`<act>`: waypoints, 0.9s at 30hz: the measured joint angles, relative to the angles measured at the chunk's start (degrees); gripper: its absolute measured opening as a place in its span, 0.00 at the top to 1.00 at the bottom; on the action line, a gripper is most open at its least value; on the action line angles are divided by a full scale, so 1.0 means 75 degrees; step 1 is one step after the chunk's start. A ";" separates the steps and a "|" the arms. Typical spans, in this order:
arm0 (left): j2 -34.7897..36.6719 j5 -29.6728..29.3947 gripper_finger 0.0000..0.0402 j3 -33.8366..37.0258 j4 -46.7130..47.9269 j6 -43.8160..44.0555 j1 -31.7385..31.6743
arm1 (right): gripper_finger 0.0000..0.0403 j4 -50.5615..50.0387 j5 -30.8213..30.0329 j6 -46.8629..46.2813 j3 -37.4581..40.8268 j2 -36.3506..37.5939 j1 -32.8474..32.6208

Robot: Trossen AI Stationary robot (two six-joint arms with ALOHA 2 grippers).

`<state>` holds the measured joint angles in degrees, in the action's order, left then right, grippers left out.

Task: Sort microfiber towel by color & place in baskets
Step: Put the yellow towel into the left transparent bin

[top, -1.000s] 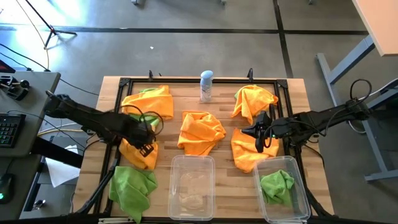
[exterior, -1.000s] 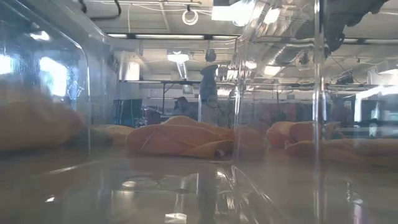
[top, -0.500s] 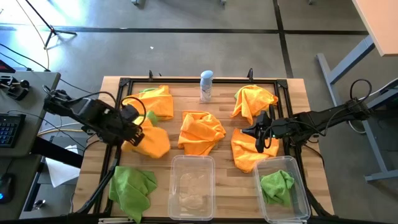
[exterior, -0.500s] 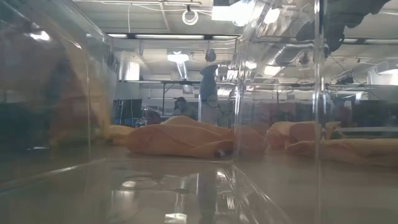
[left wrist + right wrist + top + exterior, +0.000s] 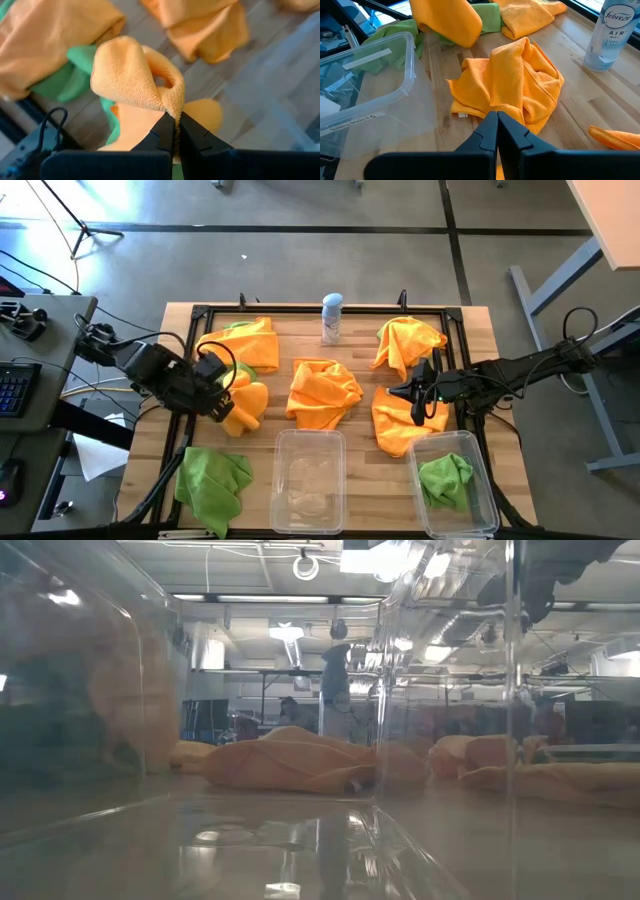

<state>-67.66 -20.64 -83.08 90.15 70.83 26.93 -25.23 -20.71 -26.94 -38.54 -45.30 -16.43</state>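
Note:
My left gripper [image 5: 222, 396] is over the table's left half, shut on an orange towel [image 5: 246, 406] that also shows in the right wrist view [image 5: 447, 20]. My right gripper [image 5: 420, 396] hovers shut over another orange towel [image 5: 398, 428] on the right. More orange towels lie crumpled at the centre [image 5: 322, 392], far left [image 5: 246, 344] and far right [image 5: 408, 340]. A green towel [image 5: 213, 480] lies at the near left. Of the two clear baskets, the middle one [image 5: 308, 442] holds nothing and the right one [image 5: 484, 480] holds a green towel [image 5: 445, 478]. My left gripper pinches a bunched fold of the orange towel [image 5: 171, 111] between its two fingers [image 5: 163, 131]. The rest of the cloth balloons out in a loose roll [image 5: 131, 75] beyond the fingertips. The towel hangs slack below the gripper and appears lifted off the table.
A white-and-blue spray can [image 5: 332, 318] stands at the far middle of the table. A dark frame [image 5: 300, 310] runs round the table's work area. A green towel edge [image 5: 75, 80] peeks from under the far-left orange one. Bare wood shows between the centre towel and the baskets.
My left gripper has risen and drawn back toward the table's left and far side, carrying the orange towel. That towel lay bunched on the table at the near left; now it hangs gathered below the fingers.

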 joint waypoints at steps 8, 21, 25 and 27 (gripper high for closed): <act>-0.0338 -0.1004 1.00 -0.1302 -0.0012 -0.0478 0.0272 | 1.00 0.0000 0.0022 0.0000 0.0000 0.0000 0.0000; -0.1951 -0.1148 1.00 -0.4091 -0.0549 -0.2088 0.0496 | 1.00 -0.0001 0.0428 -0.0003 0.0000 0.0000 0.0000; -0.2732 -0.1145 1.00 -0.5209 -0.0595 -0.2239 0.0778 | 1.00 -0.0044 0.0472 0.0010 0.0000 0.0000 0.0000; -0.3120 -0.1134 1.00 -0.5750 -0.0602 -0.2267 0.0960 | 1.00 -0.0046 0.0611 0.0041 0.0000 0.0000 0.0000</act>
<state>-91.06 -29.14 -126.21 85.63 53.83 34.13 -25.57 -16.13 -26.63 -38.54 -45.30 -16.43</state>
